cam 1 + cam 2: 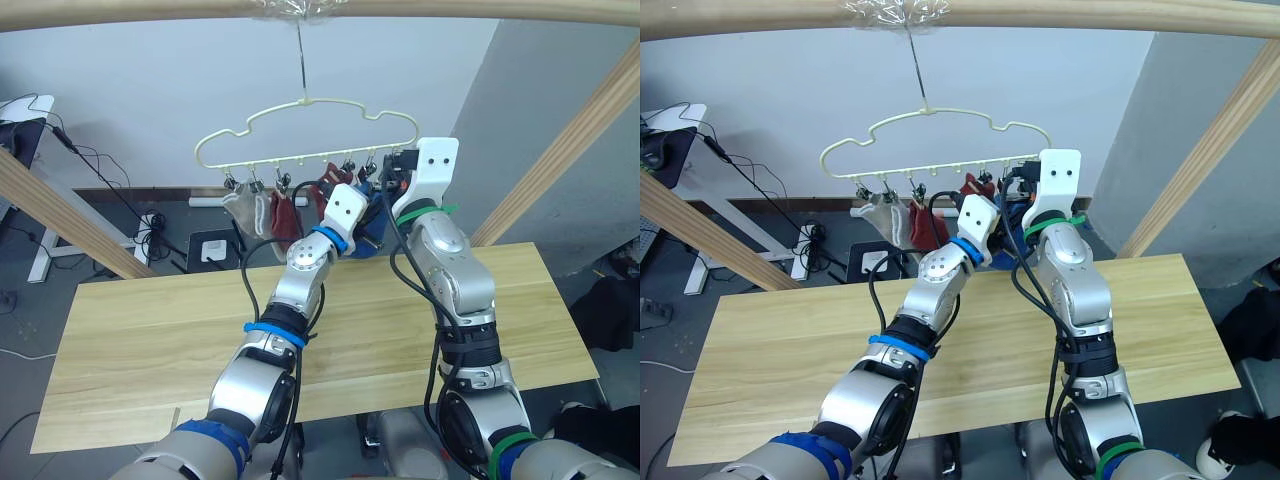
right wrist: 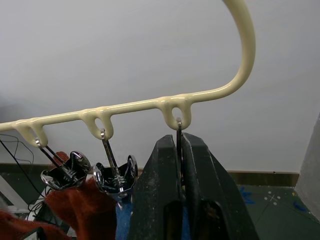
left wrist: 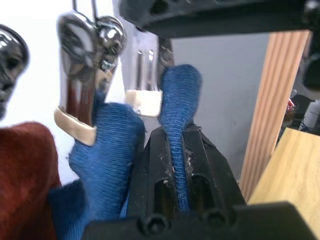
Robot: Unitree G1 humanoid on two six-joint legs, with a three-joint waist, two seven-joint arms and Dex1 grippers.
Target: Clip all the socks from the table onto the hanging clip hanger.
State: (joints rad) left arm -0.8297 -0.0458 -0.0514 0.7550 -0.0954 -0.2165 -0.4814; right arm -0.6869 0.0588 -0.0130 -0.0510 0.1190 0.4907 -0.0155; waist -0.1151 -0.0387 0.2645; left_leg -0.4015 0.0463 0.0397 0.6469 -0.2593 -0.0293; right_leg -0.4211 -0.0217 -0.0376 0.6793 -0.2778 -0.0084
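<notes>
With the left gripper (image 3: pixel 177 165) pinching the last blue sock (image 3: pixel 179 107) up under the end clip (image 3: pixel 145 75) of the clip hanger (image 1: pixel 300 125), and the right gripper (image 2: pixel 179 175) squeezing that clip, the sock may slip free if the clip shuts short of the fabric.

Plain pale grey-white wall (image 1: pixel 150 90) behind, dark baseboard (image 1: pixel 130 193) along its foot, grey floor (image 1: pixel 20 320), round wooden pole frame (image 1: pixel 560 150) overhead and slanting down both sides, white power strip (image 1: pixel 146 236) with black cables (image 1: pixel 100 165) on floor, white desk (image 1: pixel 25 115) at left edge
</notes>
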